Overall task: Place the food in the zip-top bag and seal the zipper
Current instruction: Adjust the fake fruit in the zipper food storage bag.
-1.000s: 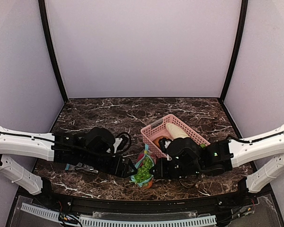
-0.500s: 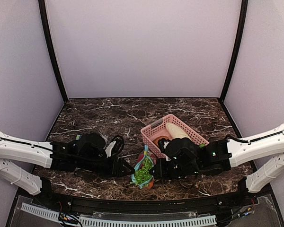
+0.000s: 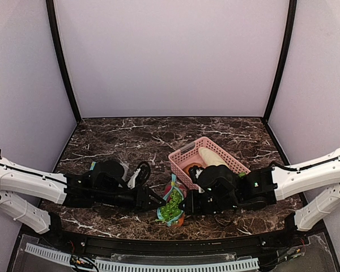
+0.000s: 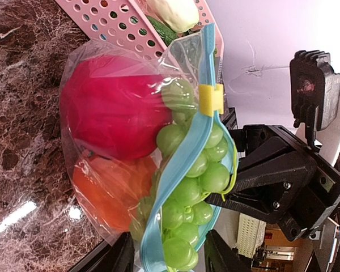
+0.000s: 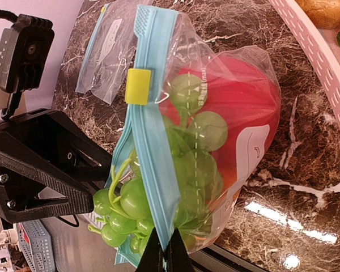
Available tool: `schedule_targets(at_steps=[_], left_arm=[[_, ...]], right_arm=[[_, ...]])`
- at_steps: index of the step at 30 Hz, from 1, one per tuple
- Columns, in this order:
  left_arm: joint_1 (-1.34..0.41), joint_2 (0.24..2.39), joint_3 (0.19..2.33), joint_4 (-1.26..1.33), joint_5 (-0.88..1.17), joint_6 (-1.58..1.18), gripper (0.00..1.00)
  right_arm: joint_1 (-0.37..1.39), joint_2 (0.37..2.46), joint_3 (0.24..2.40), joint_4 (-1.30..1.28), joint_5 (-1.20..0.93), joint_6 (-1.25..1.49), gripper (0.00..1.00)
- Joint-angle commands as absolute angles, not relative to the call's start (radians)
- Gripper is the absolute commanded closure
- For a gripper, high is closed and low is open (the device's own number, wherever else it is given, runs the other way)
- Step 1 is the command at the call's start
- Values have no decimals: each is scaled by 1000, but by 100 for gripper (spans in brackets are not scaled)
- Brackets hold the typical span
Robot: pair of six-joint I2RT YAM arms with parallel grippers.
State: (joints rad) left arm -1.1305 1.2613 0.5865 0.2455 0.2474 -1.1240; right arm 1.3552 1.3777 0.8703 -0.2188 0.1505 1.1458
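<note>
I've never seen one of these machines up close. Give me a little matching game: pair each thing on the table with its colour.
Things:
1 grape bunch
2 zipper strip
3 slider clip
4 basket

Colours:
A yellow
B pink
C green
D light blue

Pairs: 1-C, 2-D, 3-A, 4-B

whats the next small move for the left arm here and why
Probably close the left gripper on the zipper edge it straddles. The right gripper pinches the blue strip near that end, the grapes bulge out of the open mouth of the bag, and the yellow slider sits at the far end, so both sides likely need holding before sealing.
</note>
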Motion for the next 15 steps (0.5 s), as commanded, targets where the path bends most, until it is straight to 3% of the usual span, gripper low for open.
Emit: schedule_targets(at_steps=[1, 15], left_arm=[[-1126, 1244, 540, 266, 247, -1140, 57], [-1126, 1292, 525, 399, 320, -1183, 70]], right_arm=[[1366, 1376, 893, -182, 151, 1136, 100], [1365, 1374, 887, -179, 150, 1140, 100]])
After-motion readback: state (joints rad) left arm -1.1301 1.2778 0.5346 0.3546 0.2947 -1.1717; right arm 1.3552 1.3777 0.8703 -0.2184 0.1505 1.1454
